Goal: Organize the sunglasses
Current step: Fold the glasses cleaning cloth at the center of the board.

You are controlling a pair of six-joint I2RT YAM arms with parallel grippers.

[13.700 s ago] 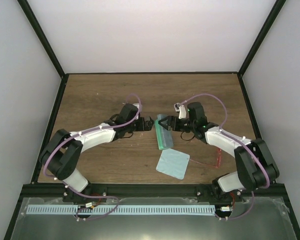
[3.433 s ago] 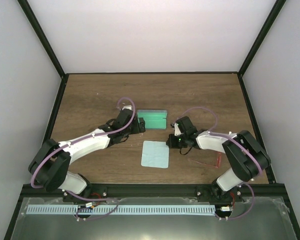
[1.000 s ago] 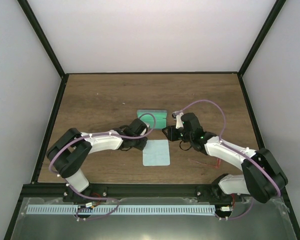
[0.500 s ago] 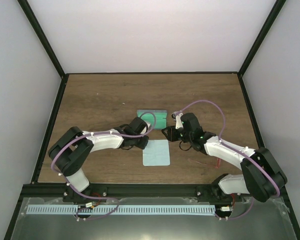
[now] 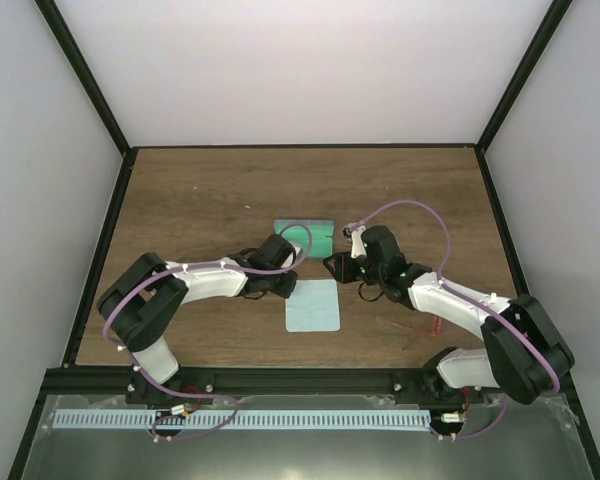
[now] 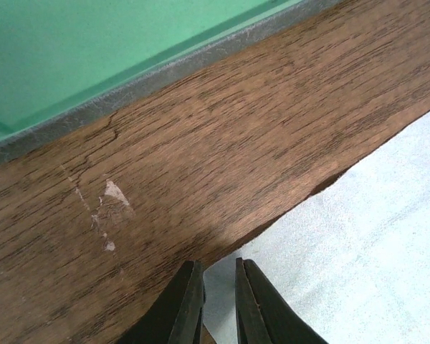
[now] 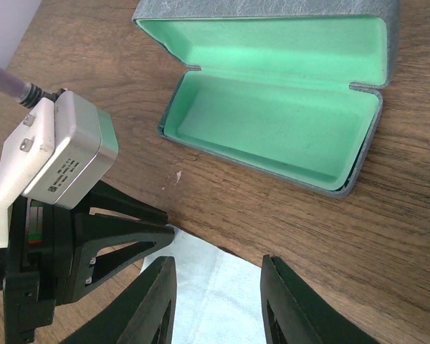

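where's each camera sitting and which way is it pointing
Top external: above, behind the bases, looking down on the table; both arms show.
Left wrist: on that wrist, low over the table; left claw pinches the cloth edge.
Right wrist: on that wrist, facing the open case; right claw open.
Shared: all three show case and cloth.

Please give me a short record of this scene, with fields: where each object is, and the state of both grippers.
case: open, green inside empty, on the table beyond the cloth
cloth: spread out, nearer the arm bases than the case, not touching it
sunglasses: on the table at the right, partly hidden by the right arm, not in the case
left gripper: almost shut at the cloth's edge, seems to pinch it
right gripper: open, empty, over the cloth's far edge
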